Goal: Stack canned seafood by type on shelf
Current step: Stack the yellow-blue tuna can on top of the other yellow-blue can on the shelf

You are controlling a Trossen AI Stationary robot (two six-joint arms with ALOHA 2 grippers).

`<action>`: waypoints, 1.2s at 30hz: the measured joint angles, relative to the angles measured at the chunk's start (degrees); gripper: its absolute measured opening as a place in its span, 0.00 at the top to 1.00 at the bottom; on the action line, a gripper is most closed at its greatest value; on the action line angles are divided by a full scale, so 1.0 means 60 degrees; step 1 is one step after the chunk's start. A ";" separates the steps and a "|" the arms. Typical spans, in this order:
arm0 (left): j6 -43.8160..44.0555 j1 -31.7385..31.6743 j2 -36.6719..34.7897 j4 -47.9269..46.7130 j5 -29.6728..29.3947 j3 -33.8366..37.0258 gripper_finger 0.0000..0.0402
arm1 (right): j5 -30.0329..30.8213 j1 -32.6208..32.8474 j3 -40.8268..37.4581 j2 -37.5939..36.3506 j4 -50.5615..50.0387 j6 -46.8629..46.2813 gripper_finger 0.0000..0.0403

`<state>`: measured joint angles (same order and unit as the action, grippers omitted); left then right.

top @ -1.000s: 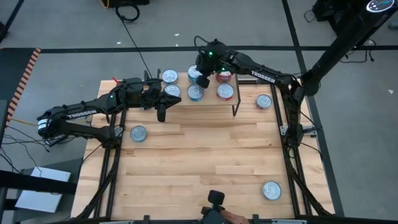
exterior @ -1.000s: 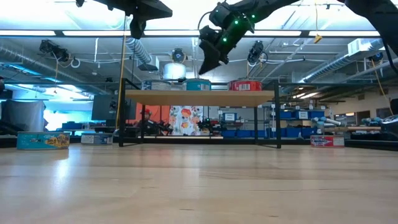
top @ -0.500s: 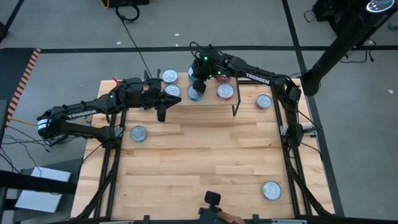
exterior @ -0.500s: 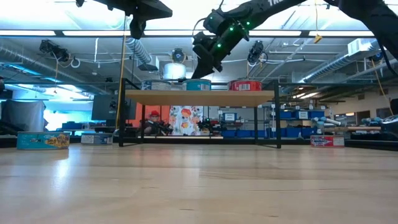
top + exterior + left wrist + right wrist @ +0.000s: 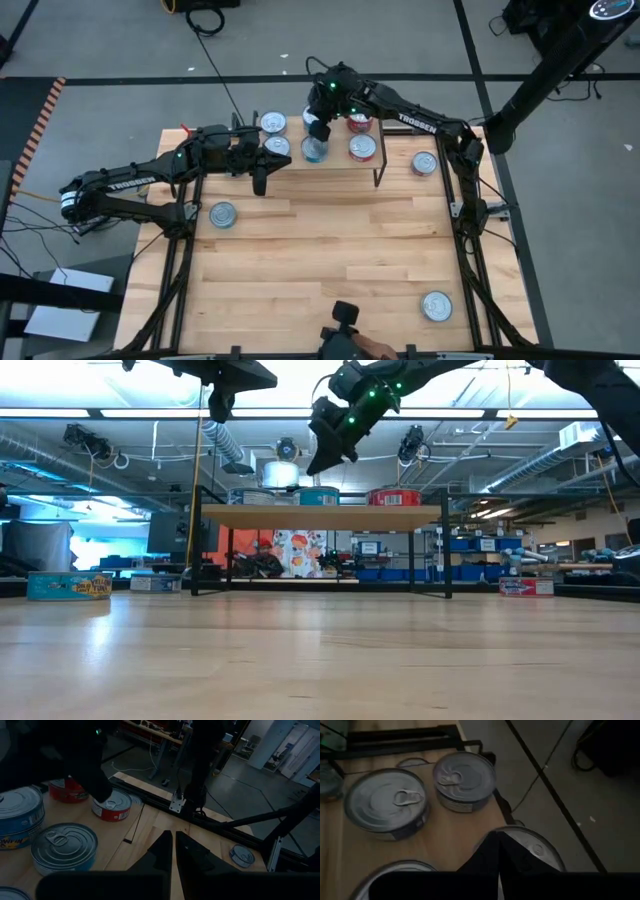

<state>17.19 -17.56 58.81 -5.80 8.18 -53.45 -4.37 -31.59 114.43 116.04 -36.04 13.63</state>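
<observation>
The right gripper (image 5: 318, 128), fingers pressed together and empty, has drifted back above the shelf (image 5: 322, 516) at the high view's upper centre, seemingly between picks. The left gripper (image 5: 260, 183), also closed, waits just left. Loose canned seafood (image 5: 222, 214) still dots the table; the low view shows tins lined along the shelf.

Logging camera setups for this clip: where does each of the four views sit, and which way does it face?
High: overhead, straight down; both arms, shelf.
Low: tabletop height, level across; shelf, right gripper above.
Left wrist: forward past shut left gripper; red can.
Right wrist: down past shut right gripper; cans on shelf.
Shared: high and low both show the teal can.
</observation>
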 joint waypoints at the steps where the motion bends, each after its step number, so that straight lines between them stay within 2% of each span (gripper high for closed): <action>1: -0.0002 0.0000 0.0000 0.0000 -0.0001 0.0000 0.94 | 0.0171 -0.0039 0.0070 0.0002 -0.0117 0.0004 0.98; 6: 0.0000 0.0000 0.0000 -0.0002 -0.0003 0.0000 0.94 | 0.0906 -0.0398 0.0128 -0.0002 -0.0604 0.0007 0.98; 13: -0.0032 0.0000 0.0000 -0.0025 -0.0003 0.0000 0.94 | 0.0657 -0.0634 0.0128 -0.0072 -0.0857 0.0005 0.98; 18: -0.0044 0.0000 0.0000 -0.0029 -0.0002 0.0000 0.94 | -0.0105 -0.0634 0.0128 -0.0126 -0.1251 -0.0069 0.99; 36: -0.0069 0.0000 0.0000 -0.0022 0.0000 0.0000 0.94 | -0.0283 -0.0584 -0.0573 -0.0126 -0.0787 -0.0096 0.99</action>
<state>16.78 -17.56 58.81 -5.93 8.19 -53.45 -6.07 -35.10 110.99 115.28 -40.76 13.05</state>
